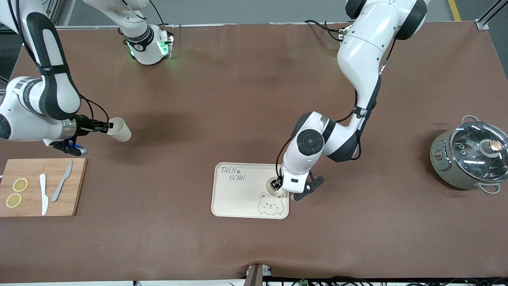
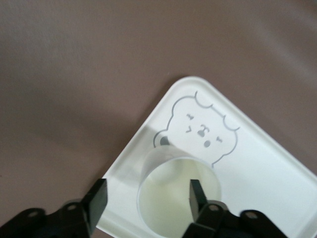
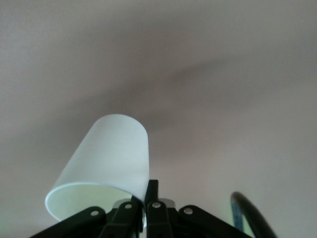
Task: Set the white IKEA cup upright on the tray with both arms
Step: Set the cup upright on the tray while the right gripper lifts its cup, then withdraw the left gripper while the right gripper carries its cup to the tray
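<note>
In the lower middle of the front view lies the cream tray, its "TAIJI BEAR" lettering toward its upper corner and the winking bear drawing at its lower edge. A white cup stands upright on the tray just above the bear, near the tray's edge toward the left arm's end of the table. The left gripper is down at this cup; in the left wrist view its fingers are spread, one inside the cup's mouth and the other outside the wall, neither pressing the rim, so the claw is released. At the middle left of the front view the right gripper is up over bare brown table and is clenched on the rim of a second white cup, which tilts sideways with its base pointing away from the claw; the right wrist view shows the fingers pinched together on that cup's lip. In the lower left corner a wooden cutting board carries two lemon slices, a white knife and a grey knife. At the right edge of the frame stands a grey pot with a glass lid.
</note>
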Action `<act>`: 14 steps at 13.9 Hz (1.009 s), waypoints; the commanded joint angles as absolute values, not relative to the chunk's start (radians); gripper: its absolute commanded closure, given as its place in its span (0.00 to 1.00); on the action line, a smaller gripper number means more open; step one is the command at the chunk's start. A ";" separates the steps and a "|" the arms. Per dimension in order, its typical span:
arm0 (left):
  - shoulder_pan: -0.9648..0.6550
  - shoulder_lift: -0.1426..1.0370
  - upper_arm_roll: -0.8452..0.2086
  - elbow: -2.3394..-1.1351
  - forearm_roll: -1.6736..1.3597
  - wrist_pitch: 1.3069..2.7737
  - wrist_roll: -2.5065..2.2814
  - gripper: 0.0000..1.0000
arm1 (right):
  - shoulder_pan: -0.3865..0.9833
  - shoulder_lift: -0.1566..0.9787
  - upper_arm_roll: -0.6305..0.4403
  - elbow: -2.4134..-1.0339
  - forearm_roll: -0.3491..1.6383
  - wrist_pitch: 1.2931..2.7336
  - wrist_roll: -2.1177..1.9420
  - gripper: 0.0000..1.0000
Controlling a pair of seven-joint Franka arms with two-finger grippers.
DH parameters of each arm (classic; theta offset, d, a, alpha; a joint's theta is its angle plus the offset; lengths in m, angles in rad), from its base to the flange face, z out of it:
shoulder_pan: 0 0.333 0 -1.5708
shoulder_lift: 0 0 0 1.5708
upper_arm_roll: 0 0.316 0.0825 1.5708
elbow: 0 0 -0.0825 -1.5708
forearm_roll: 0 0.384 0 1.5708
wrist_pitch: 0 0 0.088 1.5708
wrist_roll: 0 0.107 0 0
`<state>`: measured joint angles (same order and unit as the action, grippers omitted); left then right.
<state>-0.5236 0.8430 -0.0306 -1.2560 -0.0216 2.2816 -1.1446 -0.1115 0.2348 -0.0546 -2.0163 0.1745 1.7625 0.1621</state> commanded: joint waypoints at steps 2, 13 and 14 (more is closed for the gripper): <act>-0.525 0.720 0.040 -1.267 0.002 2.139 -1.109 0.00 | -0.048 0.245 -0.048 -1.936 0.186 1.665 0.423 1.00; -0.358 0.511 0.080 -1.275 0.002 1.936 -0.646 0.00 | 0.222 0.422 -0.049 -1.773 0.517 1.797 0.951 1.00; -0.341 0.505 0.081 -1.275 0.002 1.925 -0.623 0.00 | 0.251 0.434 -0.049 -1.770 0.549 1.845 0.983 1.00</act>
<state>-0.3654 0.5423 0.0845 -1.2457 -0.0192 1.9454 -0.6762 0.2055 0.4026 -0.0389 -1.8031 0.4954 1.7957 0.9178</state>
